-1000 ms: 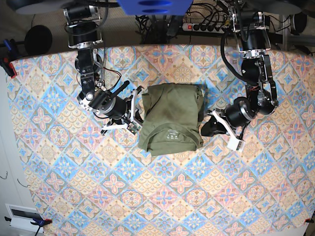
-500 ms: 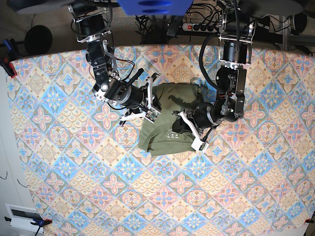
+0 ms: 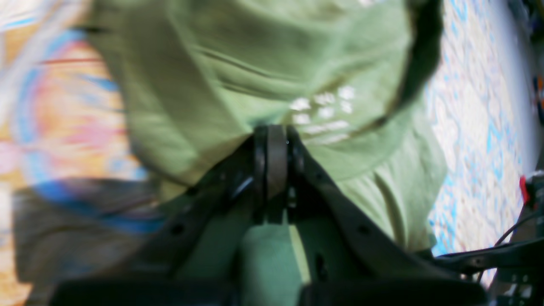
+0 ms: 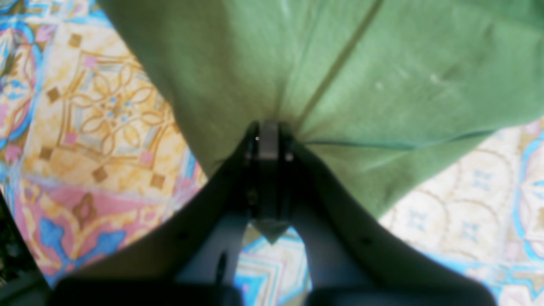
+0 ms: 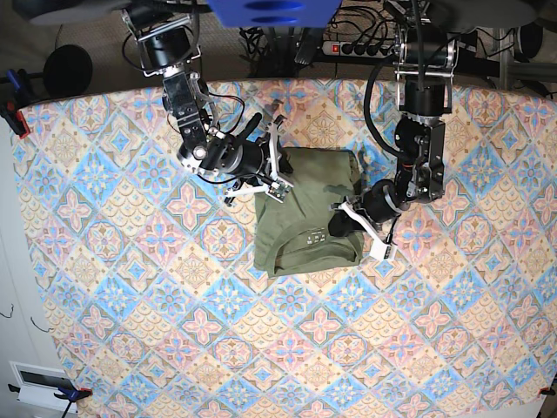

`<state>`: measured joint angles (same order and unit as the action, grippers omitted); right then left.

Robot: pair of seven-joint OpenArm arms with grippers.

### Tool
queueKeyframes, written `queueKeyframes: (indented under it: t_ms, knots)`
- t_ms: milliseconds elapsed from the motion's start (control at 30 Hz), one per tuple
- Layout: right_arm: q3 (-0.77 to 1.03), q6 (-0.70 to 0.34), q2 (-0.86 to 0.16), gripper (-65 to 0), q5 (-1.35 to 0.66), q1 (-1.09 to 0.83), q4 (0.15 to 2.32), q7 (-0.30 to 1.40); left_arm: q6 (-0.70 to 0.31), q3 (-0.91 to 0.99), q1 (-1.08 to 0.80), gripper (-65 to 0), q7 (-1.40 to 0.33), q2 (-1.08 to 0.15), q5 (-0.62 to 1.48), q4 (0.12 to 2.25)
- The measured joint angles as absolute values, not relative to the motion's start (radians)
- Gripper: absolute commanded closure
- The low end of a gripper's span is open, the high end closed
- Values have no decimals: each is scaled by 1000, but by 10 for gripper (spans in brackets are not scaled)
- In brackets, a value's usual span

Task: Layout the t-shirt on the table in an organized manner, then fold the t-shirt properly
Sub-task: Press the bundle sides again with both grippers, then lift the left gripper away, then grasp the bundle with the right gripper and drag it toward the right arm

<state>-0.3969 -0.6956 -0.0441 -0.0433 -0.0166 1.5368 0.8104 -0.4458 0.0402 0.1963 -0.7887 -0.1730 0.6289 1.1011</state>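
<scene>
Both arms have moved in from the sides. The left gripper and right gripper are now shut and empty at the folded olive-green cotton t-shirt mid-frame.

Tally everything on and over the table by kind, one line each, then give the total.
T-shirt, olive green, folded on the table: 1
Robot claws, both shut and empty at the t-shirt: 2, the left claw and the right claw
Power strip behind the table's far edge: 1
Total: 4
</scene>
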Motion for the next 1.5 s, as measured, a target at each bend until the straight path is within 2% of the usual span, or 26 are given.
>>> queueKeyframes:
  t_ms: [233,433,633,867,1033,1200,1500]
  knots:
    - [-318,-707,-36,0,-67,-19,1509,792,-437,85,196,0,-789,-189,612,1097]
    - [-282,-693,-58,0,-18,-28,1627,858,-433,111,194,0,-801,-198,663,1100]
    - [-317,-704,-35,0,-29,-96,1737,859,-425,266,111,0,-796,-206,851,1291]
    - [-479,-700,59,0,-30,-77,1772,843,-429,446,2,0,-936,-220,1015,1518]
    - [-507,-699,144,0,-26,-43,1639,854,-426,581,-101,0,-1042,-230,1041,1594]
    - [-525,-680,144,0,-12,109,1449,820,-425,622,-209,0,-1046,-257,1046,1674]
    - [-535,-699,150,0,-53,220,1088,609,-430,624,-311,0,-1046,-283,1045,1719]
